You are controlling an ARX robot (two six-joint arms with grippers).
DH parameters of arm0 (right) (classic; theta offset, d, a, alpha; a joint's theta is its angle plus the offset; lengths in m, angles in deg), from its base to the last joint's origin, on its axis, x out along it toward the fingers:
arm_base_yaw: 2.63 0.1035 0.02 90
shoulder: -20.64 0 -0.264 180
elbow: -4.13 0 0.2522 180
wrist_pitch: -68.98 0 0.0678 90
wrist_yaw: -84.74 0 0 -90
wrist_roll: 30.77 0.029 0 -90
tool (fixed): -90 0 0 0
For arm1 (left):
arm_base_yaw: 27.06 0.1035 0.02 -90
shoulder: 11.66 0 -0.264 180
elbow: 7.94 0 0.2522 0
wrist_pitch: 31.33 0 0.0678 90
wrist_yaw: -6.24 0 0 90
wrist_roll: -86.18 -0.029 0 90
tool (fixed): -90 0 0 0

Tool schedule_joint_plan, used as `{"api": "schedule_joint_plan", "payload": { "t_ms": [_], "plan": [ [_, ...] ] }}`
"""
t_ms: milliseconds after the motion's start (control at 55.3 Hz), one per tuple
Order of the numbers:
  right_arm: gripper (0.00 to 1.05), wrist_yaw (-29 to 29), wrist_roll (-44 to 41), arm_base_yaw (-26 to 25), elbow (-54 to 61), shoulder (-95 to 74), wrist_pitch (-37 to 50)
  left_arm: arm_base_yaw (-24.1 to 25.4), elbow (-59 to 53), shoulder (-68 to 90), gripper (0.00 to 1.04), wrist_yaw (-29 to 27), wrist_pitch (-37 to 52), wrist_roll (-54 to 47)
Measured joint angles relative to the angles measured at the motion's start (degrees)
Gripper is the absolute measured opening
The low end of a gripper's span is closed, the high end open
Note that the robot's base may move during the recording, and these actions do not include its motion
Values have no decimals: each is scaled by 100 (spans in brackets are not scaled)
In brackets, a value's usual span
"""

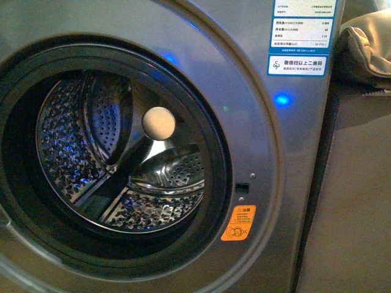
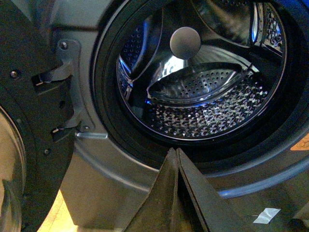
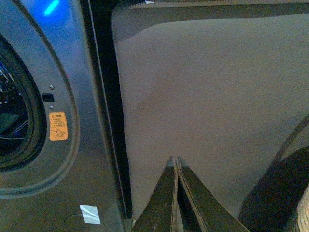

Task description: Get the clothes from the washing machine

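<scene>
The washing machine [image 1: 256, 122] fills the front view, a grey front-loader with its round opening uncovered. Its perforated steel drum [image 1: 67, 146] shows only bare metal, paddles and a round beige knob [image 1: 159, 123]. The clothes are out of view in every view. My left gripper [image 2: 175, 151] is shut with nothing in it, just below the black rim of the opening [image 2: 106, 121], tips toward the drum [image 2: 212, 111]. My right gripper [image 3: 174, 159] is shut and empty, to the right of the machine [image 3: 43, 96], facing a plain grey panel [image 3: 207, 96]. Neither gripper appears in the front view.
The open door [image 2: 24, 125] and its hinge [image 2: 67, 82] stand left of the opening. An orange sticker [image 1: 238, 223] and blue-white labels [image 1: 302, 36] mark the machine's front. A beige padded object [image 1: 366, 49] lies at upper right. A dark shape [image 3: 277, 193] sits beside the right gripper.
</scene>
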Motion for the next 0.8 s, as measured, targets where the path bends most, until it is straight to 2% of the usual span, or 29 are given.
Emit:
{"api": "schedule_joint_plan", "payload": {
  "t_ms": [796],
  "plan": [
    [2,0,0,0,0,0,-4,0,-632,-1593,4,-2,-837,-4]
  ]
}}
